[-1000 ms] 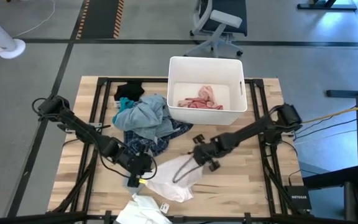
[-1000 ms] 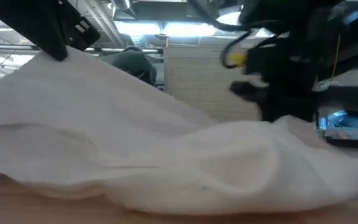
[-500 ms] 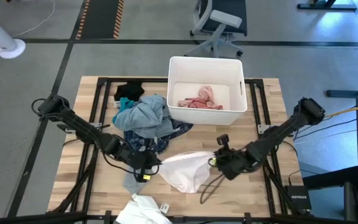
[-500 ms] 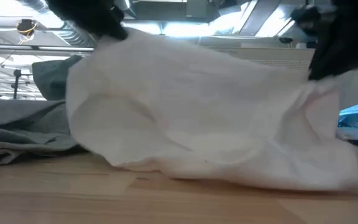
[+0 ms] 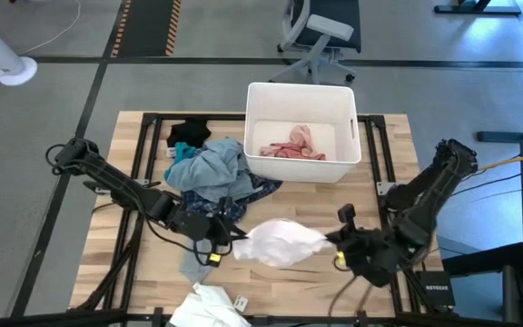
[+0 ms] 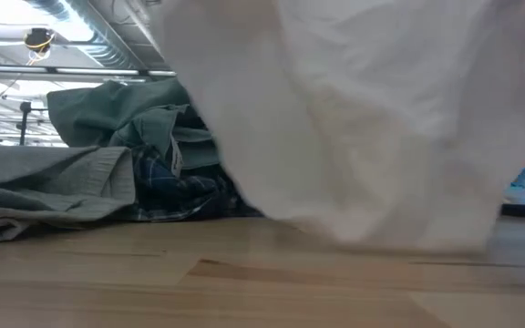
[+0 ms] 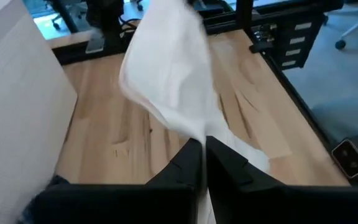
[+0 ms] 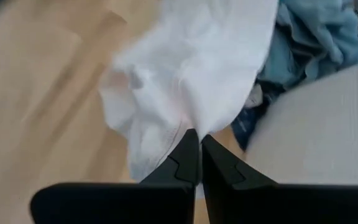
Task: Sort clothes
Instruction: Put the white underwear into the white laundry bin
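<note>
Left tool (image 5: pixel 228 238) and right tool (image 5: pixel 336 243) each pinch an end of the white garment (image 5: pixel 280 243), stretched between them above the table (image 5: pixel 334 200) near the clothes pile (image 5: pixel 212 173).

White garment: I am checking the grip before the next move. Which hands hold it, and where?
Both: the left hand pinches one end of the white garment, the right hand the opposite end.

A garment (image 5: pixel 281 243) hangs between the left gripper (image 5: pixel 230 236) and right gripper (image 5: pixel 334 241), apparently clear of the table (image 5: pixel 379 163); the bin (image 5: pixel 300 94) stands behind, the clothes pile (image 5: pixel 212 173) to its left.
</note>
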